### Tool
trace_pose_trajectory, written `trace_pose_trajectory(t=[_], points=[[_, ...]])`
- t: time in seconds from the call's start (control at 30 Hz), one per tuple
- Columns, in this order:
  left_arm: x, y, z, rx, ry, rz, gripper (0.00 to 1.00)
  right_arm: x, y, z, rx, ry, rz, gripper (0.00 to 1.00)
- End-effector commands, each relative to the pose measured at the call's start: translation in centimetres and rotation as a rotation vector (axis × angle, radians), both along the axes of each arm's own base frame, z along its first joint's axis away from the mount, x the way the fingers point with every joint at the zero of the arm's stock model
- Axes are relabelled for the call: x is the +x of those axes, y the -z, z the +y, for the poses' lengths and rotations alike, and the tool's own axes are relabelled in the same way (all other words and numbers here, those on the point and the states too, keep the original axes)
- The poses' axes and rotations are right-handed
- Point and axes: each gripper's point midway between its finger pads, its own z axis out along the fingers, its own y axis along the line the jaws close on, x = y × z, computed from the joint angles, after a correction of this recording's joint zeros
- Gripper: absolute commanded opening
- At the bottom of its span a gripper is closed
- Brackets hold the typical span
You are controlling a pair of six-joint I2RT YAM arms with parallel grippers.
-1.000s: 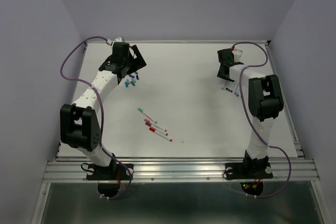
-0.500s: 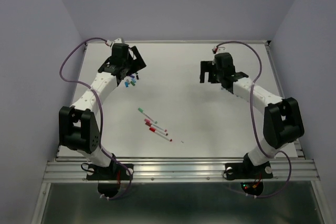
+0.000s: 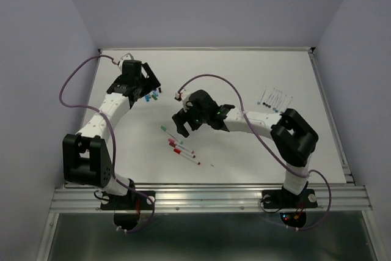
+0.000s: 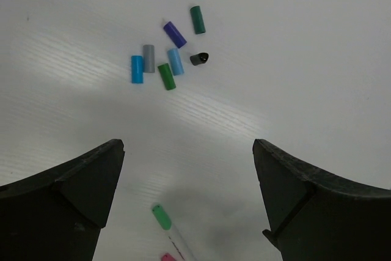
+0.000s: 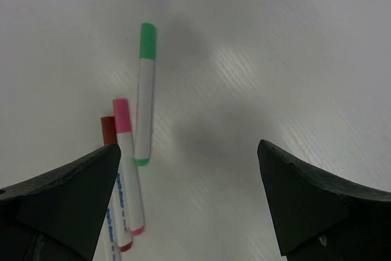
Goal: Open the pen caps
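R gripper swung in from 2 o'clock over the pens; it and L gripper gape empty. Pens bunched, might grab two.

White pens, green and pink caps

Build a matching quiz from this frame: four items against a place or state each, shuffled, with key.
Items
1. loose pen caps
2. green-capped pen
3. row of pens
4. right gripper

Place or state
a. right side of the table, beside the right arm's elbow
b. open, nothing between its fingers
c. clustered on the far left part of the table
d. lying beside a pink-capped pen, cap on

Pairs: 1-c, 2-d, 3-a, 4-b
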Motion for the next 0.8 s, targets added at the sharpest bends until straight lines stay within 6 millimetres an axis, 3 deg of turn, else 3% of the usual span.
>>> trace_pose_trajectory(t=[0.0, 0.23, 0.77], points=[[-1.2, -0.7, 2.8, 0.019, -0.093, -0.020, 0.99, 2.6, -0.2, 2.1, -0.083, 0.027, -0.145, 1.00], [-1.8, -0.7, 5.0, 0.040, -0.161, -0.036, 0.99, 3.4, 1.3, 4.1, -0.118, 0.014, -0.154, 1.00], [-1.4, -0.2, 5.1, 0.031, -0.138, -0.037, 0.99, 1.7, 4.5, 6.2, -0.191, -0.024, -0.134, 1.00]])
